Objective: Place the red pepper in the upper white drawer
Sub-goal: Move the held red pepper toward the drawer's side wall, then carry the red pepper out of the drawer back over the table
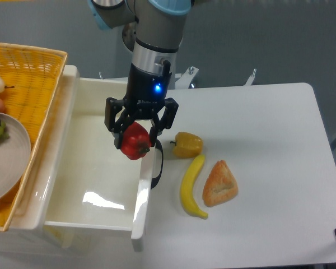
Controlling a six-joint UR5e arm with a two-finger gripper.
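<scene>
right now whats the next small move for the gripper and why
Probably shift a little further left over the upper white drawer, then lower and release. The gripper holds the red pepper close above the drawer's front panel, so dropping here risks clipping that edge.

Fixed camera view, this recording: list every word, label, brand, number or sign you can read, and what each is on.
None readable.
The gripper, shut on the red pepper, shows only a blue light, no lettering.
The upper white drawer, yellow pepper, banana, pastry and yellow basket are unmarked.
The table carries no sign or label.
</scene>
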